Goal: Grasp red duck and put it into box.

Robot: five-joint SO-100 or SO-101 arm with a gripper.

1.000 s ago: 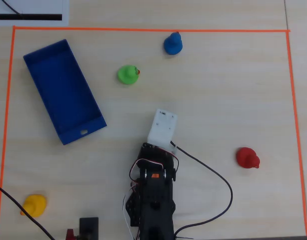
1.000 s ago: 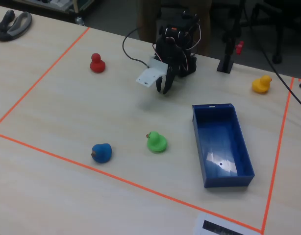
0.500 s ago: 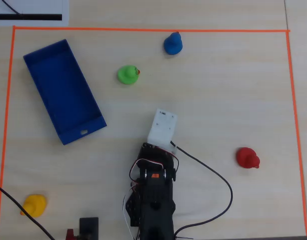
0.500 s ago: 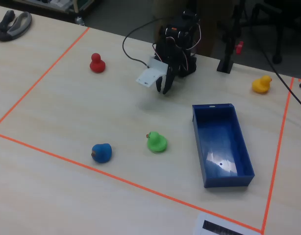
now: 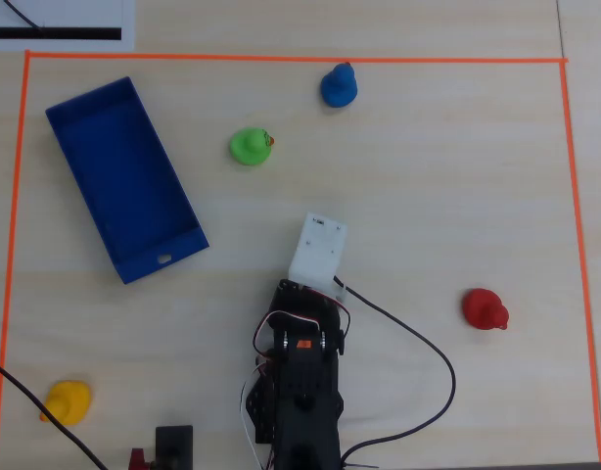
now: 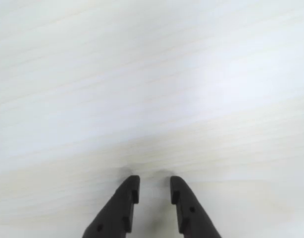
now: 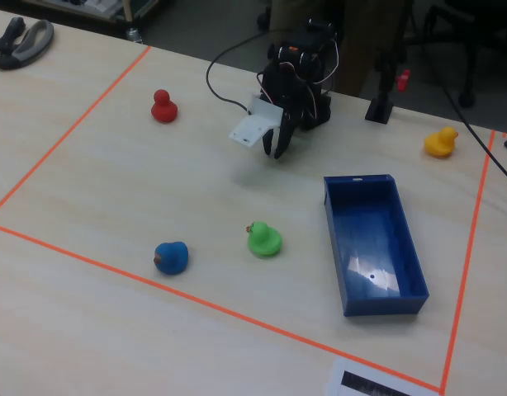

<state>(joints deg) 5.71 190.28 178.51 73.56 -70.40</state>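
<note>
The red duck (image 5: 485,309) sits on the pale wood table at the right in the overhead view, and at the far left in the fixed view (image 7: 163,106). The dark-blue box (image 5: 124,176) lies empty at the upper left in the overhead view, and at the right in the fixed view (image 7: 369,239). My gripper (image 6: 154,181) points down at bare table near the arm's base (image 7: 276,151), well apart from both. Its dark fingers stand a little apart with nothing between them. In the overhead view the white wrist block (image 5: 317,250) hides the fingers.
A green duck (image 5: 250,147), a blue duck (image 5: 338,86) and a yellow duck (image 5: 68,401) stand on the table. Orange tape (image 5: 281,58) outlines the work area. A black cable (image 5: 418,343) loops to the right of the arm.
</note>
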